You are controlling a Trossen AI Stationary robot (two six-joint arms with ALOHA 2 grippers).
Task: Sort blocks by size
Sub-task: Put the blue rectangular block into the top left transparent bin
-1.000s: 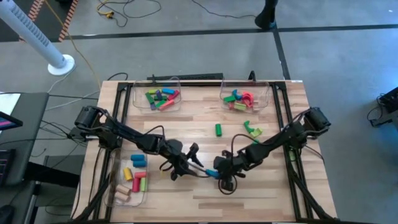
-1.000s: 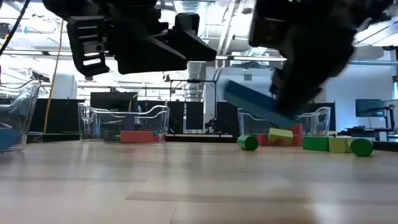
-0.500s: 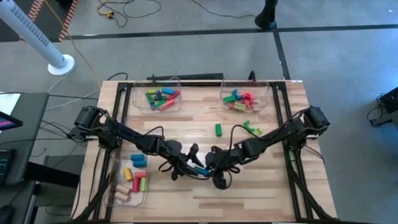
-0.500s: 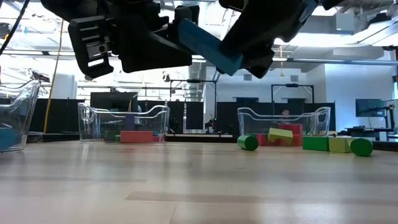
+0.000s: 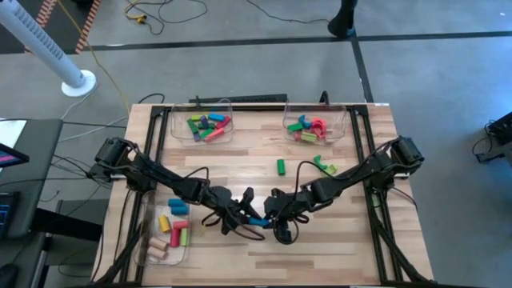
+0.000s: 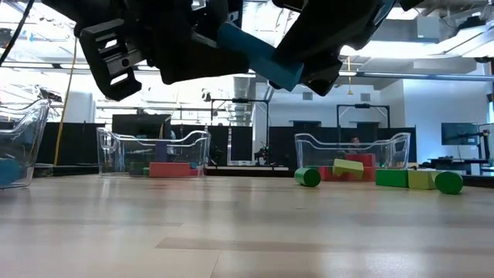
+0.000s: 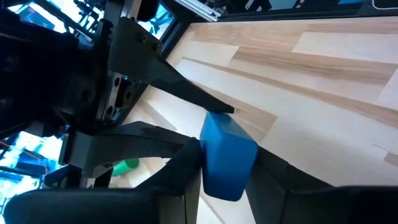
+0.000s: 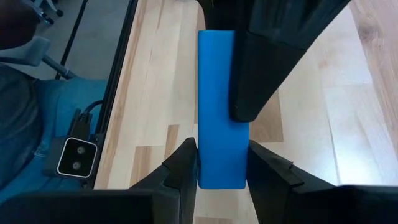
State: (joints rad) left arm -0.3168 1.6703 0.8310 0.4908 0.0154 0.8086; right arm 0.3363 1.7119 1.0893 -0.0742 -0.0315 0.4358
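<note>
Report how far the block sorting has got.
Done: coloured blocks already lie in three clear bins, two at the far edge and one by the left arm. In hand: a blue bar held in mid-air by both the right hand and the left hand, apparently a handover. Left: a green cylinder and green and yellow pieces loose on the table.

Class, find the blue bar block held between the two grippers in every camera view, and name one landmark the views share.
High view: blue bar block low centre, between both grippers.
Low view: upper middle, tilted, above the table.
Left wrist view: lower centre, between the dark fingers.
Right wrist view: centre, lengthwise.
Shared landmark: the wooden table.
</note>
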